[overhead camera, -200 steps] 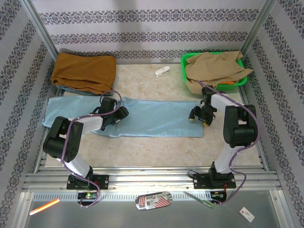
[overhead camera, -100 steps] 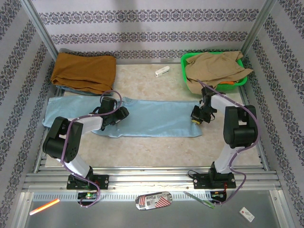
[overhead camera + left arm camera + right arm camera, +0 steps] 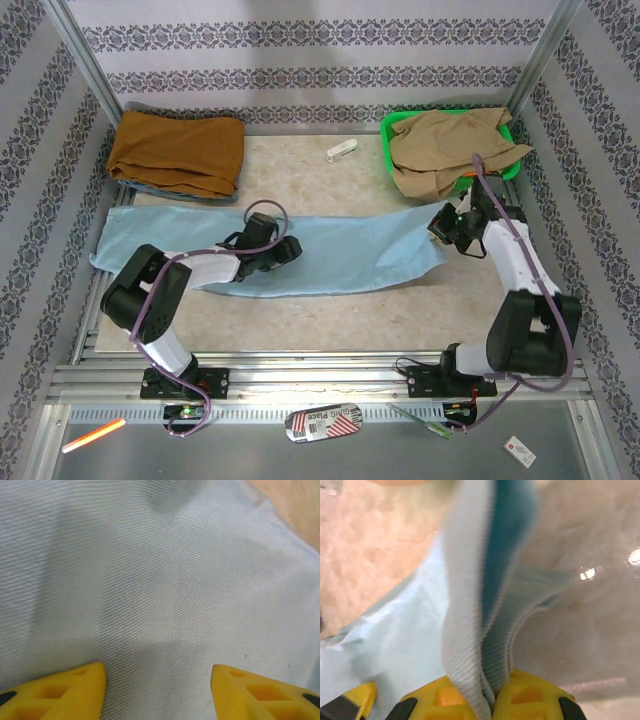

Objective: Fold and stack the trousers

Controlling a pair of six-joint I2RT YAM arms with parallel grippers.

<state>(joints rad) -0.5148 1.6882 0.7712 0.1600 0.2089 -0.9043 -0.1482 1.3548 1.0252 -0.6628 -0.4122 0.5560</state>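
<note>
I see trousers (image 3: pixel 340 255): pale sky-blue, thin plain cloth | pose: long strip spread flat across mid-frame, left to right | right end: bunched in folds, raised

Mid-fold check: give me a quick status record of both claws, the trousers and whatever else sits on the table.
trousers: pale sky-blue thin cloth trousers spread across the table, right end lifted
right claw: shut on the trousers' right-end edge, cloth bunched between its fingers
left claw: open, fingers apart over flat cloth near the trousers' middle
back left: folded rust-orange garment
back right: tan garment in a green plastic basket
fold: not yet made
</note>
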